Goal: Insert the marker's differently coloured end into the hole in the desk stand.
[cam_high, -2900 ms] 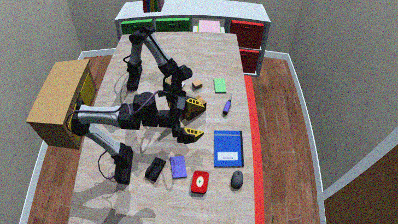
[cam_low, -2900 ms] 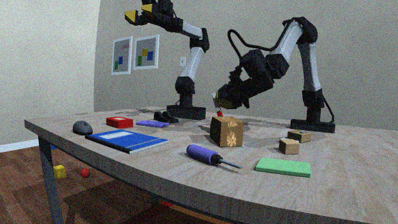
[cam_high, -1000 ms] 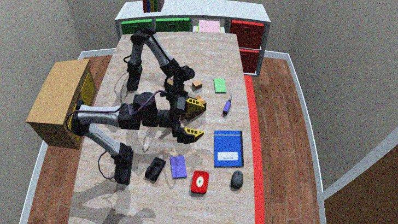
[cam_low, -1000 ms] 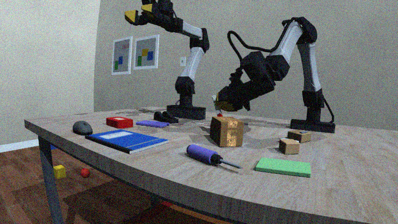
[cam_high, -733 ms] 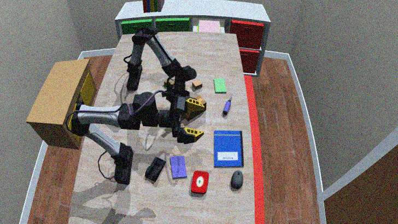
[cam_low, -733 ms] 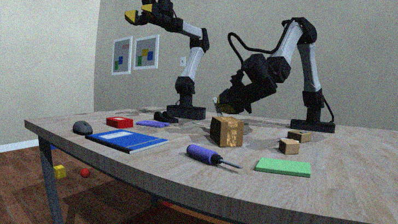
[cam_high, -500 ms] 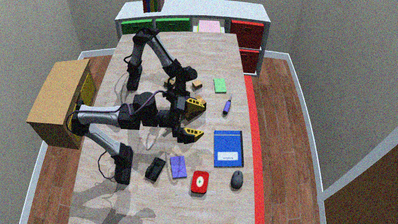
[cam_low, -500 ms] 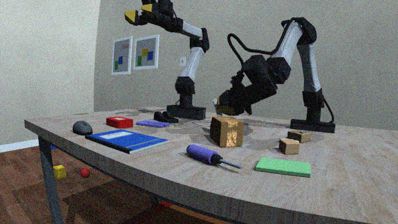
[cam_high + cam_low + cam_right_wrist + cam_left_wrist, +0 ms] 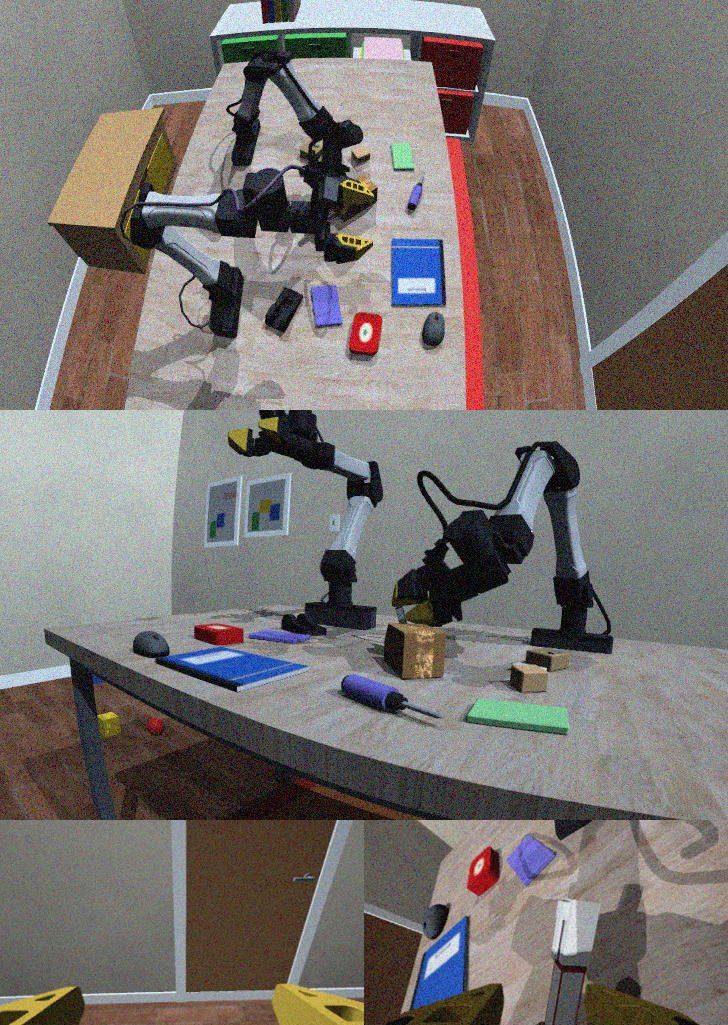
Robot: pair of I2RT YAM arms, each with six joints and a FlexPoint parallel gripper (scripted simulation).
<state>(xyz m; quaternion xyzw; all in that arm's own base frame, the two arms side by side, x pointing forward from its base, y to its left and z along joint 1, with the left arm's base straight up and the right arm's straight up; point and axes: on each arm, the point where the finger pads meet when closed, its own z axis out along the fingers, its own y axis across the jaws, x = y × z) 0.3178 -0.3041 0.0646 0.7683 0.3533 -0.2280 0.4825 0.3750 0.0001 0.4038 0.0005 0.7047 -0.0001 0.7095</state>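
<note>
My left gripper (image 9: 406,607) (image 9: 544,992) is open, low over the desk behind the large cardboard box. The marker (image 9: 567,996) stands between its parted fingers, slightly tilted and closer to the right-hand finger in the left wrist view. It has a grey body, a dark red band and a broad white end. In the exterior view a pale piece of it (image 9: 400,615) shows below the fingers. What its lower end rests in is hidden; I cannot make out the desk stand. My right gripper (image 9: 356,216) (image 9: 253,432) (image 9: 178,994) is open and empty, high in the air.
The cardboard box (image 9: 413,651) stands in front of my left gripper. A purple screwdriver (image 9: 415,196) (image 9: 369,692), green pad (image 9: 402,156), blue notebook (image 9: 415,264), mouse (image 9: 433,328), red tin (image 9: 365,333), purple pad (image 9: 326,305) and black object (image 9: 283,309) lie around. The right arm blocks the top view of the left gripper.
</note>
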